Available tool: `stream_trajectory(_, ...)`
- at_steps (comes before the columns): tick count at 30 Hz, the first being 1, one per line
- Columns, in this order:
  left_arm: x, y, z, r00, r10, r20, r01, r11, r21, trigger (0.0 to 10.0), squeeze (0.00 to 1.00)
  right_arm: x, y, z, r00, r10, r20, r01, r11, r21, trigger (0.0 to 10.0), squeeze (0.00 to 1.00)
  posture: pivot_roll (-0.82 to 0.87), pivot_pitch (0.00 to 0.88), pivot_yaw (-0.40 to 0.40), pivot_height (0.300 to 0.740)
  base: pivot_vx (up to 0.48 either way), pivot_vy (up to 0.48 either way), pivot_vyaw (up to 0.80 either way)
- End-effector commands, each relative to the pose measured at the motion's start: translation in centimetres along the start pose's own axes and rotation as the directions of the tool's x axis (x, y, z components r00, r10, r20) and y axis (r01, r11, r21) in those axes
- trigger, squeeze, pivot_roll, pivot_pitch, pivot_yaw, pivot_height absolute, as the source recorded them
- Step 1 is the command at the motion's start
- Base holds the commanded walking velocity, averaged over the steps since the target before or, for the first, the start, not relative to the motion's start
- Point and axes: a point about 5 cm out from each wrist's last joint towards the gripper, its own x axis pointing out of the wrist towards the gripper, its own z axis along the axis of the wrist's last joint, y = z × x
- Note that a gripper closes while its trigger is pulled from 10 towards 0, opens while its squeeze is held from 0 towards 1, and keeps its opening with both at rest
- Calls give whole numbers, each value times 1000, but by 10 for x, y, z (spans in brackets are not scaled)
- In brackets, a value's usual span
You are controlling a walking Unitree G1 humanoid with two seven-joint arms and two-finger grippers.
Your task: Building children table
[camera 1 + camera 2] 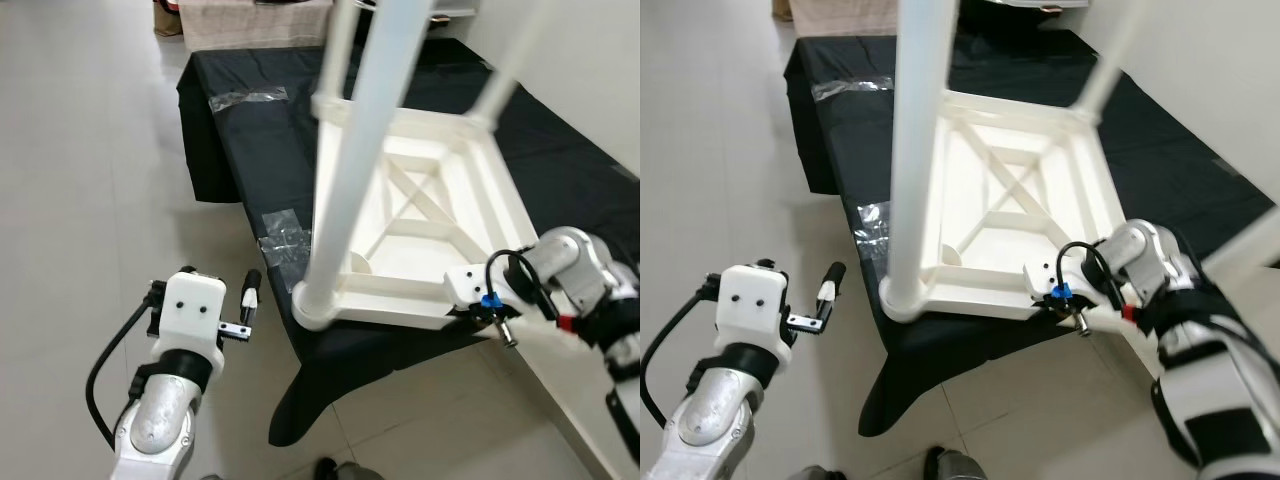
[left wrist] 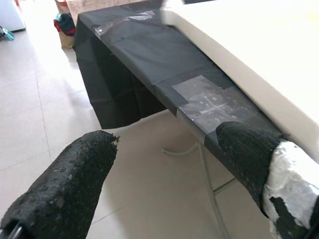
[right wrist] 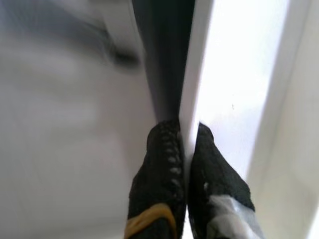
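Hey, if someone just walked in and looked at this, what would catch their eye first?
A white children's table lies upside down on a black-covered table, its legs pointing up toward the camera. The right tool is clamped on the white table's near edge, while the left tool hangs open over the floor, beside the black cloth.

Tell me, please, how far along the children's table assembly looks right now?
Done: the white table lies upside down on the black-covered bench with four legs standing up. In hand: the right gripper pinches the table's rim; the left gripper hangs open. Left: turning it upright.
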Motion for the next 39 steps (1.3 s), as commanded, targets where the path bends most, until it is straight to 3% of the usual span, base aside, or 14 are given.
stream_trajectory(1,-1,-2,-3,1000,-4,-11,4,1000,-2,10000,0,4,5,-13,989,-25,-149,14,997,-73,0,0,42,168,-116,740,0,0,0)
stream_trajectory(4,-1,-3,-3,1000,-6,-11,6,1000,-2,10000,0,1,0,-18,971,-89,-222,73,994,-80,0,0,43,170,-119,740,0,0,0)
stream_trajectory(5,-1,-3,-3,1000,-7,-12,7,1000,-3,10000,0,-3,-6,-24,938,-171,-300,145,984,-107,10000,0,46,172,-118,740,0,0,0)
stream_trajectory(8,-1,-3,-3,1000,-7,-15,6,1000,-4,10000,0,-13,-20,-32,854,-350,-386,329,937,-121,10000,0,43,173,-119,740,0,0,0)
stream_trajectory(15,-1,-3,-4,1000,-3,-17,3,1000,-5,10000,0,-13,-25,-24,863,-403,-305,390,915,-106,10000,0,43,176,-118,740,0,0,0)
stream_trajectory(16,-1,-3,-4,1000,-3,-17,3,1000,-5,10000,0,-11,-25,-19,880,-406,-245,402,913,-69,10000,855,40,175,-115,740,0,0,0)
stream_trajectory(17,-1,-3,-4,1000,-3,-17,3,1000,-5,10000,0,-11,-25,-19,880,-406,-245,402,913,-69,10000,855,40,175,-115,740,0,0,0)
stream_trajectory(18,0,-3,-4,1000,-5,-16,5,1000,-6,10000,0,-8,-26,-12,894,-412,-175,411,911,-45,10000,1000,45,175,-116,740,0,0,0)
stream_trajectory(22,0,-4,-3,1000,-7,-15,7,1000,-6,10000,0,-7,-28,-8,898,-422,-126,422,906,-21,10000,1000,44,173,-116,740,0,0,0)
stream_trajectory(23,0,-3,-4,1000,-6,-14,6,1000,-5,10000,0,-7,-23,-9,925,-376,-57,380,923,64,10000,0,46,175,-116,740,0,0,0)
stream_trajectory(29,1,-3,-4,1000,-3,-15,3,1000,-3,10000,0,-15,-10,-17,971,-238,27,229,956,185,10000,0,45,175,-116,740,0,0,0)
stream_trajectory(34,2,-3,-4,1000,-2,-13,1,1000,-4,10000,0,-43,10,-36,990,-84,116,48,957,287,10000,0,42,172,-110,740,0,0,0)
stream_trajectory(37,3,-3,-5,1000,-6,-11,6,1000,-4,10000,0,-61,12,-38,967,-97,235,9,936,351,10000,0,33,170,-105,740,0,0,0)
stream_trajectory(39,4,-4,-5,1000,-10,-11,9,1000,-4,10000,0,-74,3,-30,895,-203,396,20,908,419,10000,0,33,170,-105,740,0,0,0)
